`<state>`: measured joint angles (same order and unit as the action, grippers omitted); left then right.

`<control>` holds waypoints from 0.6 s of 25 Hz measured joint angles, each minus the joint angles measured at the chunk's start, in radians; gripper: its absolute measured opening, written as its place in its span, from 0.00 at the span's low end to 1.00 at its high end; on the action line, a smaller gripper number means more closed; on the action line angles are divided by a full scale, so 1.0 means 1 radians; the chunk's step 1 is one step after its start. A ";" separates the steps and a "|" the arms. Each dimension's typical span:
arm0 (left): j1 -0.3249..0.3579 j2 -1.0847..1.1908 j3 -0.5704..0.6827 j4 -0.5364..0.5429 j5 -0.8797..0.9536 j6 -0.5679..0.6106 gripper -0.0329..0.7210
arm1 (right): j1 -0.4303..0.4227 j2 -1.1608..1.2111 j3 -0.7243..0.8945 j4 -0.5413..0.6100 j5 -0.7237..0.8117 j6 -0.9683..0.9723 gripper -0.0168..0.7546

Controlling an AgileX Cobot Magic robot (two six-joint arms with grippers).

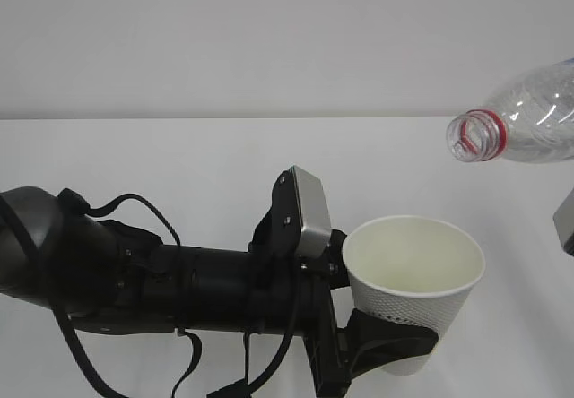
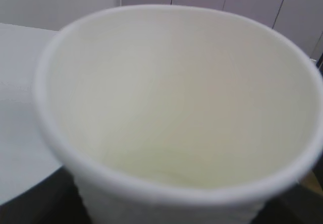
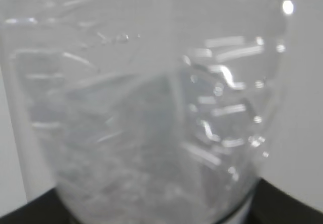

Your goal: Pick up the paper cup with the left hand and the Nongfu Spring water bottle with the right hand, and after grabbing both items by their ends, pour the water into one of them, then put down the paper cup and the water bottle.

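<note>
White surface (image 1: 179,165) and a pale bare wall frame the scene. Left hand (image 1: 395,349), a black robot arm with a silver-grey block, has its fingers spread partway and clamped round the lower body of the small white tapered paper cup (image 1: 414,281), held upright and raised. At two o'clock from the cup, the tall clear ribbed plastic bottle (image 1: 529,116) with a red neck ring lies near horizontal, uncapped mouth facing the cup. Right hand fingers (image 3: 35,211) grip its base end, partly open around it.

Risk: the mouth sits above the cup, near its right rim, so water could spill onto the surface. A hard squeeze may crush the cup.
</note>
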<state>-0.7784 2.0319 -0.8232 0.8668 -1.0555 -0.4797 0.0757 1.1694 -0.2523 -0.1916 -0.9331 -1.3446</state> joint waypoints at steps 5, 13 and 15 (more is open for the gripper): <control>0.000 0.000 0.000 0.000 0.000 0.000 0.77 | 0.000 0.000 0.000 0.000 -0.002 -0.002 0.52; 0.000 0.000 0.000 0.000 0.000 0.000 0.77 | 0.000 0.000 0.000 0.000 -0.037 -0.002 0.52; 0.000 0.000 0.000 0.000 0.000 0.000 0.77 | 0.000 0.000 0.000 0.000 -0.041 -0.002 0.52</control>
<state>-0.7784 2.0319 -0.8232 0.8668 -1.0555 -0.4797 0.0757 1.1694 -0.2523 -0.1916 -0.9741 -1.3466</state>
